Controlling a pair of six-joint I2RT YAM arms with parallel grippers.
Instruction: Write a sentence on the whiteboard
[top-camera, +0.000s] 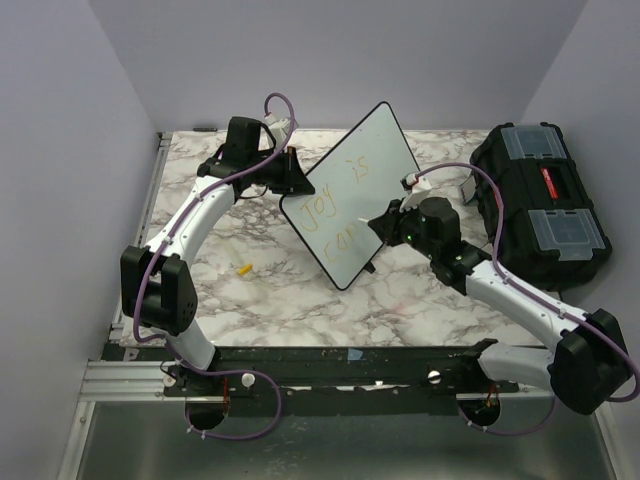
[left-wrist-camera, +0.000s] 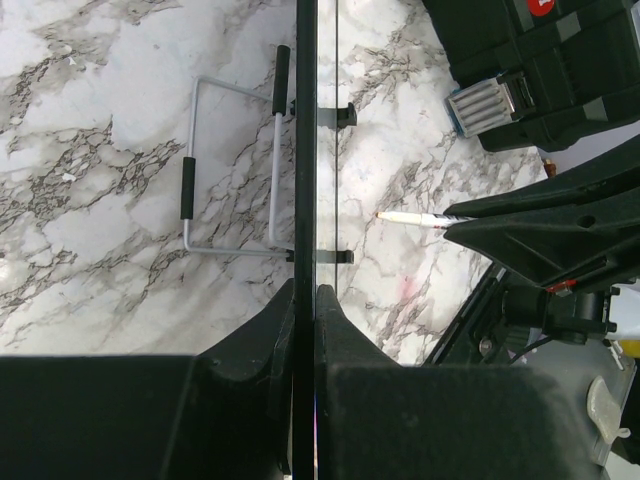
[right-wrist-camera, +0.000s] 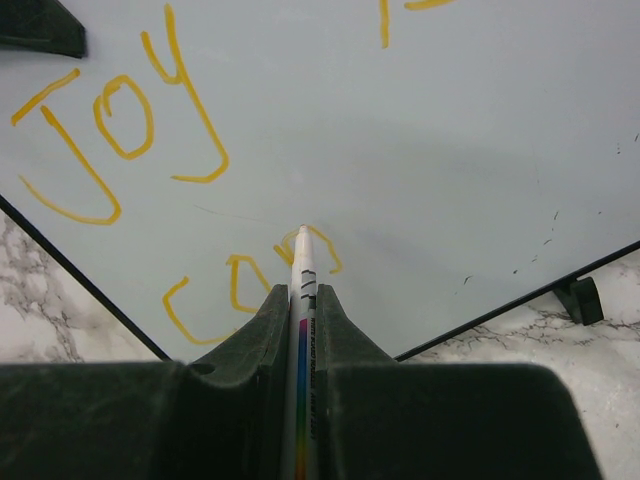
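The whiteboard stands tilted in the middle of the table. My left gripper is shut on its left edge; in the left wrist view the board's black rim runs edge-on between the jaws of the left gripper. My right gripper is shut on a white marker whose tip is a little off the board. The sentence reads "JOY" with part of "is" above, and a second line has "con" in yellow-orange, the tip hovering in front of the last letter. The same sentence shows in the top view.
A black toolbox with clear lids sits at the right, near the right arm. A small yellow cap lies on the marble left of the board. A wire stand is attached to the back of the board.
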